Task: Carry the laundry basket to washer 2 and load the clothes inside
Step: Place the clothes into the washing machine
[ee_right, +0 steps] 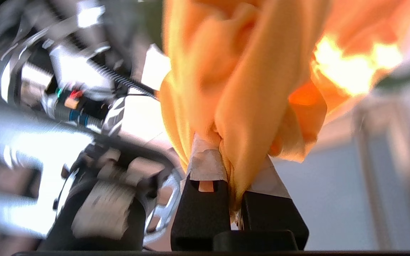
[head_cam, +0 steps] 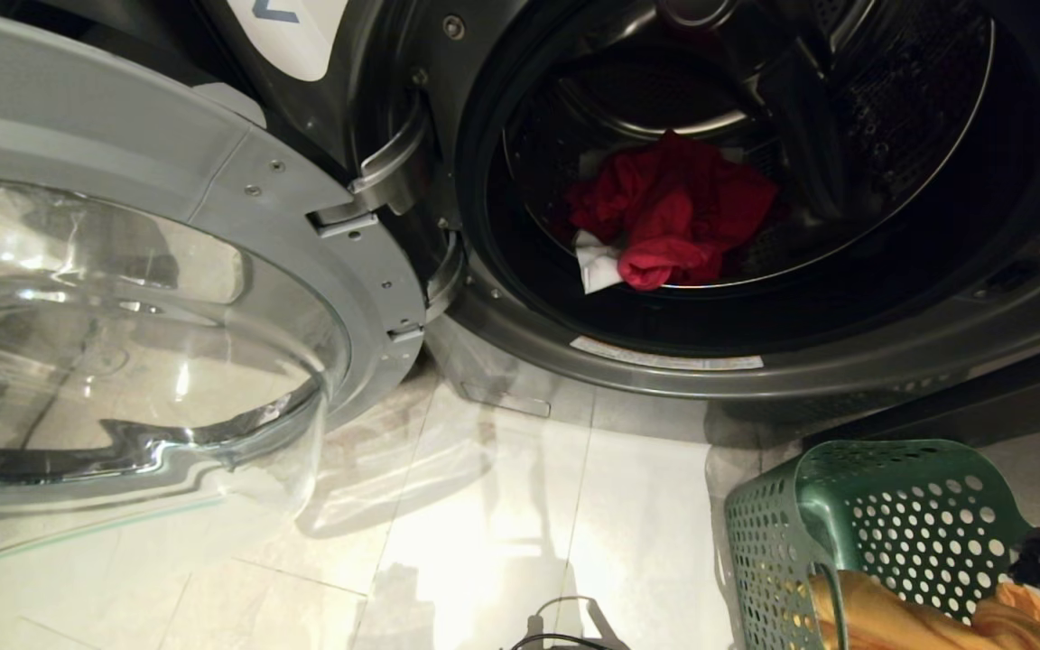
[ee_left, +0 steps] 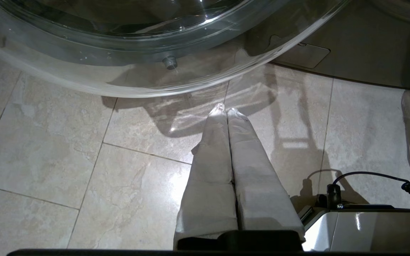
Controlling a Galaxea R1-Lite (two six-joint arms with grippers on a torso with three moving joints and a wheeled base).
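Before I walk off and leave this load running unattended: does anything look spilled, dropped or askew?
Nothing stands out. Red and white clothes lie inside washer 2, the laundry basket stands upright, and the right gripper is shut on the yellow-orange garment.

Glossy tile floor (head_cam: 502,506); perforated plastic basket (head_cam: 881,524); soft cloth shirt (ee_right: 247,89); washer (head_cam: 845,361) w/ metal drum, clear glass door (head_cam: 123,343).

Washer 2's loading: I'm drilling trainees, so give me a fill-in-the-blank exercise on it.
1. The washer door stands ____.
2. In the drum lies a ____ garment over a white one.
3. The right gripper is shut on the ____ garment.
4. The basket stands on the ____.

Missing: open; red; yellow-orange; floor
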